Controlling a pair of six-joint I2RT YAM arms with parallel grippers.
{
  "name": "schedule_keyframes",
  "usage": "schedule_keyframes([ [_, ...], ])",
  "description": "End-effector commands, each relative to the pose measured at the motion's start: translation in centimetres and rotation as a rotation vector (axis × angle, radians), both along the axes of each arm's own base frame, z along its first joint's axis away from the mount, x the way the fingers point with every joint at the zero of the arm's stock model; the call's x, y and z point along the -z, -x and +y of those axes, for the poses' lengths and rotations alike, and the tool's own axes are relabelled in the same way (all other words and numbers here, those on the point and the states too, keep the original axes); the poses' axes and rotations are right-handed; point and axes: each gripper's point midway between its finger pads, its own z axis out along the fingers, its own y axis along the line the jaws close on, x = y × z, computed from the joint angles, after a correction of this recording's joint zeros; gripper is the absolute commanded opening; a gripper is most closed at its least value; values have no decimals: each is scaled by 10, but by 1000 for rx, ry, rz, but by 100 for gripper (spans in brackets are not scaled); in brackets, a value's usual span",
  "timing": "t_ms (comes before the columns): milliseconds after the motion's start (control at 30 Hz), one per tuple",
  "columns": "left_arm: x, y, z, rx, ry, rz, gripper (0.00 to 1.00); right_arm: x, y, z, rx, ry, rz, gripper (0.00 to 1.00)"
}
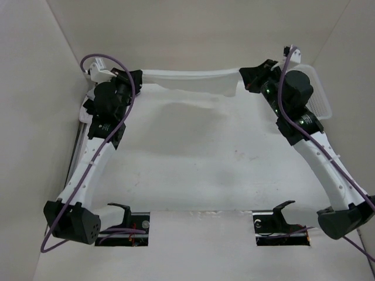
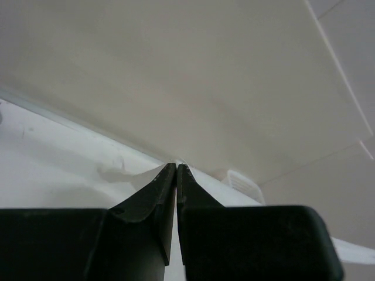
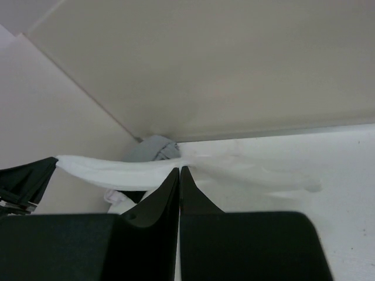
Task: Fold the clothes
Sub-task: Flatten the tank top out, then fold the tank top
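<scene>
**Item:** garment [image 1: 187, 81], one, white, thin, plain.

**Location:** Held in the air along the far edge of the bench [image 1: 193, 175]. It is stretched as a narrow band between the two tools and sags a little at the middle, with a loose fold hanging near the right end. It casts a shadow on the bench and appears to be apart from the surface.

**Left tool** [image 1: 139, 76]: jaws together, clamped on the left end of the garment near the far left corner. Its own wrist view shows only a sliver of white at the tips.

**Right tool** [image 3: 179, 170]: jaws together, clamped on the right end. Cloth runs from its tips across to the left tool.

**Other items:**
- basket [image 1: 321, 100], white, at the far right corner
- grey cloth [image 3: 155, 147], bunched at the far left corner behind the stretched band

**Handling, as judged:**
- Very light and wholly limp, so it will not keep a shape unless laid flat.
- Likely to bunch, twist or cling to itself when tension drops.
- Not fragile, though thin cloth can slip from a shallow pinch.
- No straps can be made out here.

**Where to hold:** The outer corners or hem ends, pinched deep in the jaws and level with each other, so the panel spreads instead of roping. Lay it on the bench to fold it.
</scene>
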Motion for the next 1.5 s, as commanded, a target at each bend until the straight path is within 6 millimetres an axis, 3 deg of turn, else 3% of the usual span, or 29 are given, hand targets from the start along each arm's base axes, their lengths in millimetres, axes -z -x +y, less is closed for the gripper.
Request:
schedule_keyframes([
  [0, 5, 12, -6, 26, -4, -33, 3, 18, 7, -2, -6, -6, 9, 3],
  [133, 74, 22, -12, 42, -7, 74, 3, 82, 18, 0, -15, -23, 98, 3],
  [333, 180, 65, -3, 34, -28, 237, 3, 220, 51, 10, -47, 5, 317, 3],
  [467, 254, 109, 6, 29, -49, 380, 3, 303, 97, 12, -89, 40, 461, 2],
  [600, 294, 151, 12, 32, -54, 480, 3, 342, 150, 18, -161, 24, 562, 2],
  [667, 303, 169, 11, 48, -54, 521, 3, 351, 173, 21, -189, 10, 600, 2],
  [767, 311, 189, 13, 50, -53, 560, 4, 348, 199, 33, -249, -10, 618, 3],
  [900, 306, 189, 17, 28, -45, 552, 4, 333, 196, 35, -243, 12, 586, 3],
  [1033, 272, 161, 18, 7, -48, 469, 4, 307, 163, 36, -208, 46, 515, 3],
  [1200, 233, 109, 26, -73, -34, 370, 4, 275, 95, 31, -123, 73, 432, 3],
  [1333, 221, 56, 30, -113, -14, 344, 4, 269, 37, 32, -89, 58, 432, 3],
  [1467, 233, -2, 27, -135, -24, 380, 4, 278, -24, 33, -58, 49, 464, 3],
])
